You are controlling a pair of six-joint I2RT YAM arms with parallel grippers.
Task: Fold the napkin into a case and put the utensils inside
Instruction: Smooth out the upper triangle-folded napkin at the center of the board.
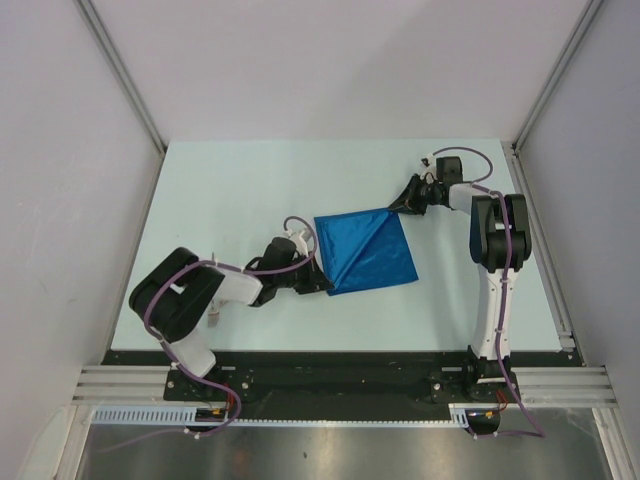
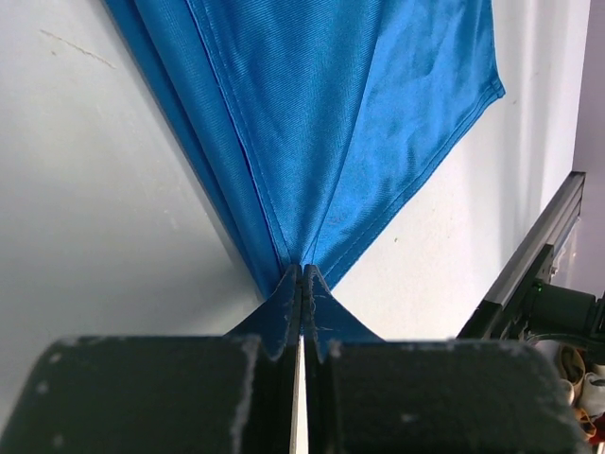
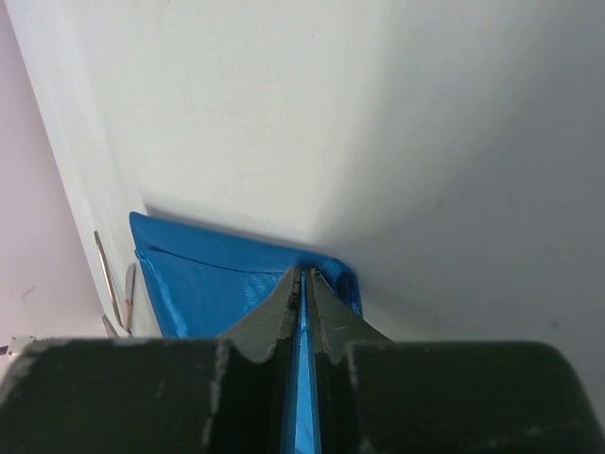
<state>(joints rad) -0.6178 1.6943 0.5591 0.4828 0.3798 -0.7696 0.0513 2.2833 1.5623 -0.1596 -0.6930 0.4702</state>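
The royal-blue napkin (image 1: pixel 365 250) is stretched over the middle of the table, with a diagonal crease across it. My left gripper (image 1: pixel 322 283) is shut on its near-left corner. In the left wrist view the cloth (image 2: pixel 331 123) fans out from the pinched jaws of that gripper (image 2: pixel 301 271). My right gripper (image 1: pixel 393 208) is shut on the far-right corner. The right wrist view shows blue fabric (image 3: pixel 208 279) running between its closed fingers (image 3: pixel 302 276). Thin silver utensils (image 3: pixel 112 279) show at the left edge of that view, beside the napkin. They are partly hidden by my left arm in the top view.
The pale table (image 1: pixel 240 190) has grey walls on three sides. A metal rail (image 1: pixel 540 240) runs along its right edge, and a black strip and aluminium frame (image 1: pixel 340 380) run along its near edge. The frame's rail (image 2: pixel 539 255) also shows in the left wrist view.
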